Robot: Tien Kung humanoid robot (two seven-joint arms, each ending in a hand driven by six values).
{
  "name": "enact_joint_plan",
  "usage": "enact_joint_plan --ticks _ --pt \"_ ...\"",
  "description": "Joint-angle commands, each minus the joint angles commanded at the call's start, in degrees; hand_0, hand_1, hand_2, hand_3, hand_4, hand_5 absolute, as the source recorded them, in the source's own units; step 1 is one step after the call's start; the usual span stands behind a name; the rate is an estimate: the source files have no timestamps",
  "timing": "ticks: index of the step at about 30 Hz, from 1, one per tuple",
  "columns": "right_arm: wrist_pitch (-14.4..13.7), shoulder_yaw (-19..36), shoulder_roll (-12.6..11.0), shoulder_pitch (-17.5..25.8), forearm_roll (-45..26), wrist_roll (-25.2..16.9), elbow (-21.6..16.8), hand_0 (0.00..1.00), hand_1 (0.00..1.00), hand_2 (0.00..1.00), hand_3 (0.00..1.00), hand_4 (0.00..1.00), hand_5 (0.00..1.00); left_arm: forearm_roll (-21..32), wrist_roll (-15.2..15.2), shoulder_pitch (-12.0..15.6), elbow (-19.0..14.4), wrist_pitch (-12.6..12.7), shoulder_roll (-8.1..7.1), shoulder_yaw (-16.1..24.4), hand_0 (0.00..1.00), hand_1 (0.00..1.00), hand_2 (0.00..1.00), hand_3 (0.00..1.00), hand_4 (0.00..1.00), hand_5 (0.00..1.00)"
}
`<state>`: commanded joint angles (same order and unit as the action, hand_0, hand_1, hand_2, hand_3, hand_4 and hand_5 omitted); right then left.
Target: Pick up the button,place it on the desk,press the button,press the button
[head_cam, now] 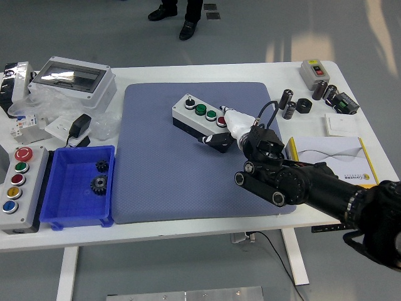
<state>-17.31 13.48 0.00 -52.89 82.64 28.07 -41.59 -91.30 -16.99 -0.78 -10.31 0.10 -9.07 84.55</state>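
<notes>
White fingers (233,120), boxy grey button box (202,121)

Button box (199,118) on mat (163,169) ctr, bin (62,216) w/ 2 gears (99,177) left, notebook (332,153) right

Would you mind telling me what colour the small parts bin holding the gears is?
The parts bin is blue, seen best in the head view.

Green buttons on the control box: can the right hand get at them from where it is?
Probably yes. The right hand sits at the control box's right end, and the green buttons face up with nothing over them.
</notes>
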Motion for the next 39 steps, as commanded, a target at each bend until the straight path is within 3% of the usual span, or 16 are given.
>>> enact_joint_plan --ticks 3,4,9,10,15,16,21,22,27,28,34,35,39 --pt "-0.5 -0.5 0.0 0.1 0.3 0.1 0.1 0.813 0.83 0.901 0.998 0.998 0.603 0.0 0.1 0.0 0.0 0.0 -0.02 0.0 0.623 0.563 0.539 0.58 0.488 0.198" --pt "-0.8 -0.6 0.0 0.1 0.4 0.1 0.1 0.625 0.698 0.754 0.998 0.998 0.547 0.0 0.1 0.0 0.0 0.0 -0.02 0.0 0.622 0.563 0.539 0.58 0.488 0.199" --pt "-1.8 -1.0 0.0 0.2 0.7 0.1 0.1 0.625 0.698 0.754 0.998 0.998 0.547 0.3 0.4 -0.1 0.0 0.0 -0.04 -0.2 0.622 0.563 0.539 0.58 0.488 0.199" --pt "-1.9 -1.1 0.0 0.3 0.7 0.1 0.1 0.489 0.64 0.694 0.998 0.997 0.41 0.4 0.4 -0.1 0.0 0.0 -0.05 -0.3 0.622 0.563 0.54 0.58 0.488 0.203" --pt "-2.5 -1.7 0.0 0.4 1.0 0.3 -0.2 0.489 0.64 0.694 0.998 0.997 0.41 0.8 0.8 -0.3 0.0 0.1 -0.1 -0.6 0.622 0.563 0.54 0.58 0.488 0.203" --pt "-2.5 -1.8 0.0 0.4 1.2 0.4 -0.2 0.37 0.581 0.646 0.998 0.841 0.194 0.9 0.8 -0.3 0.0 0.1 -0.1 -0.7 0.622 0.565 0.54 0.581 0.488 0.203" --pt "-2.8 -2.1 0.0 0.4 2.0 0.8 -0.1 0.37 0.581 0.646 0.998 0.841 0.194 1.5 1.2 -0.4 0.0 0.2 -0.15 -1.0 0.622 0.565 0.54 0.581 0.488 0.203" --pt "-2.9 -2.2 0.0 0.4 2.2 0.9 -0.1 0.319 0.532 0.587 0.956 0.642 0.055 1.4 1.2 -0.4 0.0 0.2 -0.15 -1.0 0.621 0.565 0.541 0.581 0.487 0.209" --pt "-3.3 -2.3 0.0 0.4 3.3 1.1 0.2 0.319 0.532 0.587 0.956 0.642 0.055 1.7 1.4 -0.4 0.0 0.2 -0.16 -1.2 0.621 0.565 0.541 0.581 0.487 0.209" --pt "-3.5 -2.4 0.0 0.4 3.6 1.1 0.2 0.276 0.481 0.53 0.85 0.501 0.095 1.8 1.5 -0.4 0.0 0.3 -0.15 -1.2 0.621 0.565 0.541 0.581 0.488 0.211" --pt "-3.2 -3.0 0.0 0.5 4.3 1.1 0.1 0.276 0.481 0.53 0.85 0.501 0.095 1.7 1.5 -0.5 0.0 0.3 -0.12 -1.2 0.621 0.565 0.541 0.581 0.488 0.211" --pt "-3.0 -3.1 0.0 0.5 4.2 1.1 0.1 0.264 0.466 0.516 0.735 0.357 0.051 1.7 1.5 -0.5 0.0 0.3 -0.12 -1.1 0.621 0.566 0.541 0.581 0.488 0.22" --pt "-2.5 -3.6 0.0 0.5 3.9 1.1 0.0 0.264 0.466 0.516 0.735 0.357 0.051 1.5 1.4 -0.5 0.0 0.3 -0.14 -1.0 0.621 0.566 0.541 0.581 0.488 0.22"
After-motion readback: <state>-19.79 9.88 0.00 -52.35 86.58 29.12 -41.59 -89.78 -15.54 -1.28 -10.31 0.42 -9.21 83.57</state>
